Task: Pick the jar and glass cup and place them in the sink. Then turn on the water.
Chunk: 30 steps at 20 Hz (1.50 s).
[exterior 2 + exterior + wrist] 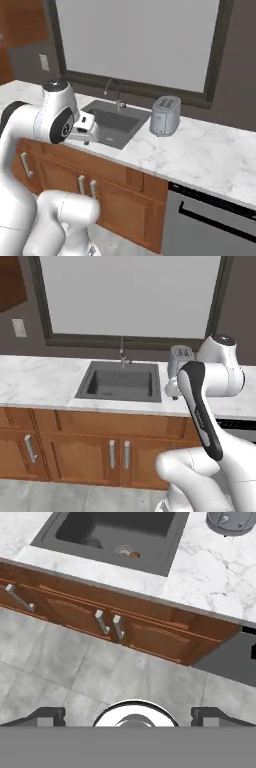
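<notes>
The dark grey sink point(85, 387) point(131, 131) point(165, 554) is set in the marble counter, with its slim faucet point(122, 354) point(113, 89) at the back. In the hand view a small round jar point(128, 552) with brown bits rests on the basin floor. Left of it is a faint grey shape point(93, 543) that may be the glass cup; it is too dim to tell. No water shows at the faucet. My gripper point(174, 392) point(86, 134) point(130, 716) hangs over the floor, in front of the counter. It is open and holds nothing.
A silver toaster point(180, 357) point(165, 116) point(231, 521) stands on the counter right of the sink. Wooden cabinet doors point(100, 448) point(130, 624) with metal handles run below. A dishwasher front point(215, 220) sits to the right, and a window point(130, 296) is behind the faucet.
</notes>
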Motion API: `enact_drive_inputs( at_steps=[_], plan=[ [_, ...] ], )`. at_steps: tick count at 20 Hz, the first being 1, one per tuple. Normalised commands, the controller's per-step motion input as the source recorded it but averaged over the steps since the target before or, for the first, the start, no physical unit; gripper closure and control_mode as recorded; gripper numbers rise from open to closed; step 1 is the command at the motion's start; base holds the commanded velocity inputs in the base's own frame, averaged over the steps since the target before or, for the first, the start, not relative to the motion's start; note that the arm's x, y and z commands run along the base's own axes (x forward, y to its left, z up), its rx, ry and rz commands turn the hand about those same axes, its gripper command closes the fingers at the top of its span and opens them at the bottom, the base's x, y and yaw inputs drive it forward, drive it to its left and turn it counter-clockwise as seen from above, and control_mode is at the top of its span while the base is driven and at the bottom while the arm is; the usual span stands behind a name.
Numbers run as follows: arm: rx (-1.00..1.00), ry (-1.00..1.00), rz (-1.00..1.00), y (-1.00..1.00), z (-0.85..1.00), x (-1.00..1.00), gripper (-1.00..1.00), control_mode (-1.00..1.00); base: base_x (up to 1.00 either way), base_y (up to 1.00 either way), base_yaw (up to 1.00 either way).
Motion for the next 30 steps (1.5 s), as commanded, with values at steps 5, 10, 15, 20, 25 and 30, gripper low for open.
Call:
enact_drive_inputs(
  at_steps=[5,10,15,20,25,30],
  plan=[
    [0.0,0.0,0.0,0.0,0.0,0.0,-1.0,1.0,-0.29,0.0,0.97],
    [0.0,0.0,0.0,0.0,0.0,0.0,-1.0,1.0,-0.03,0.0,1.0],
    [0.0,0.0,0.0,0.0,0.0,0.0,-1.0,1.0,-0.01,0.0,1.0],
    [0.0,0.0,0.0,0.0,0.0,0.0,-1.0,1.0,0.0,0.0,1.0],
    [0.0,0.0,0.0,0.0,0.0,0.0,-1.0,1.0,-0.03,0.0,1.0],
    [0.0,0.0,0.0,0.0,0.0,0.0,-1.0,1.0,-0.03,0.04,0.99]
  ],
)
